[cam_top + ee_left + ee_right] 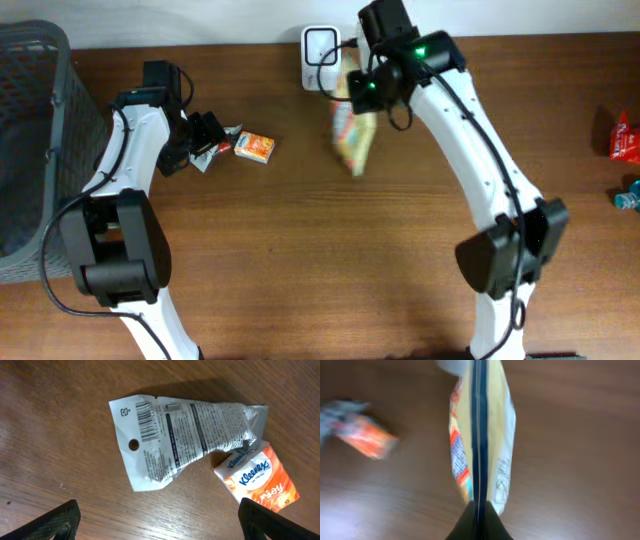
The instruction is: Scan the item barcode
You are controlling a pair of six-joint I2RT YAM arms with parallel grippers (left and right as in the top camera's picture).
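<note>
Overhead, the right gripper [352,98] holds a yellow plastic snack bag [355,140] beside the white box scanner [318,45]. Left wrist: left gripper [158,505] gapes wide above a crinkled silver packet [185,435]. Right wrist: jaws pinch the bag's seam.

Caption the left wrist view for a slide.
Open left gripper hovers over a crumpled white pouch, barcode up, its corner touching an orange Kleenex pack on the wooden table.

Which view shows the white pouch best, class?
Left wrist: the pouch lies flat and sharp, its barcode facing up. Overhead shows only a small piece, half hidden by the left claw. Right wrist shows a grey blur at its left edge.
</note>
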